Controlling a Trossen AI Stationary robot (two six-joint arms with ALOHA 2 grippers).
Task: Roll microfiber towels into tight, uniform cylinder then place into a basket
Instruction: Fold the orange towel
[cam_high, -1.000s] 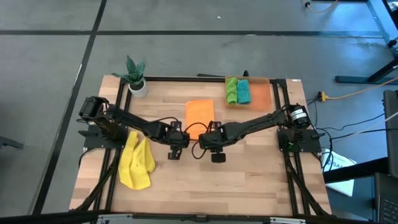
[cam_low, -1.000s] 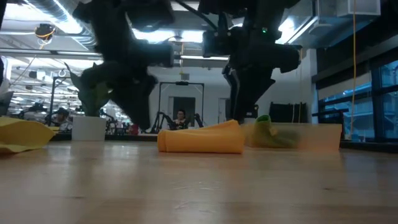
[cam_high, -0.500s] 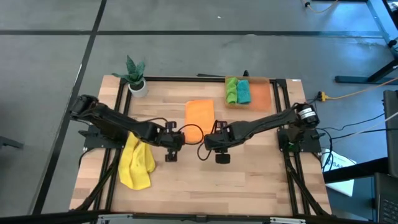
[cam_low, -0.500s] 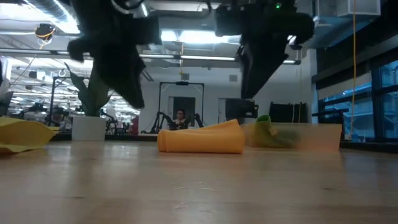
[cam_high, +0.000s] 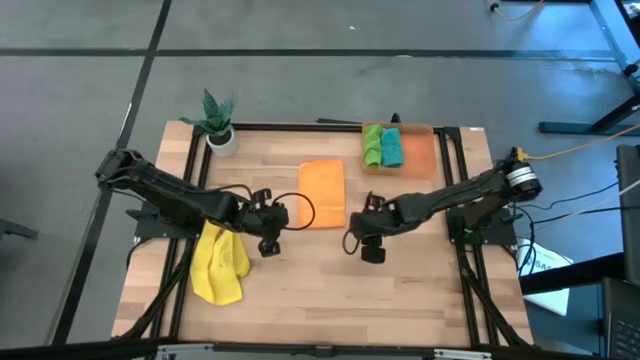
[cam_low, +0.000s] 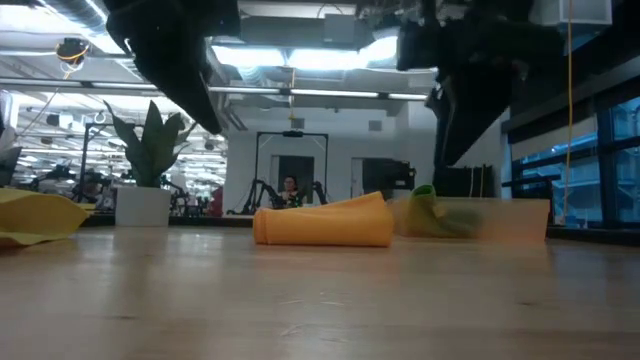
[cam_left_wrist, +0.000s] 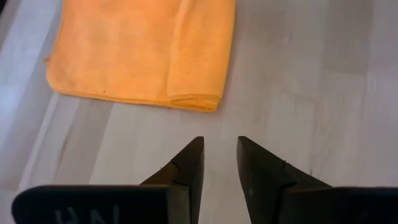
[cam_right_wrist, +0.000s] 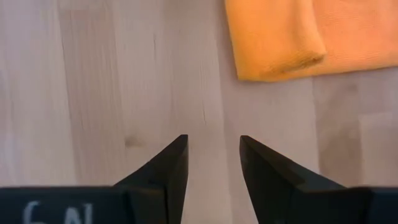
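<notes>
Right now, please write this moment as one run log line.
orange towel: partly rolled, on table | left end effector: open, empty | right end effector: open, empty | basket: green and teal towels inside

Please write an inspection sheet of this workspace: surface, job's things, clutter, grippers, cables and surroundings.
Surface: wooden table, bare in front.
Job's things: orange towel folded flat at centre; yellow towel crumpled at the left; green towel and teal towel rolled in the basket.
Clutter: potted plant at the far left corner.
Grippers: left gripper and right gripper open, empty, either side of the orange towel.
Cables: yellow cable on the floor at the right.
Surroundings: grey floor; a person far behind in the low view.
</notes>
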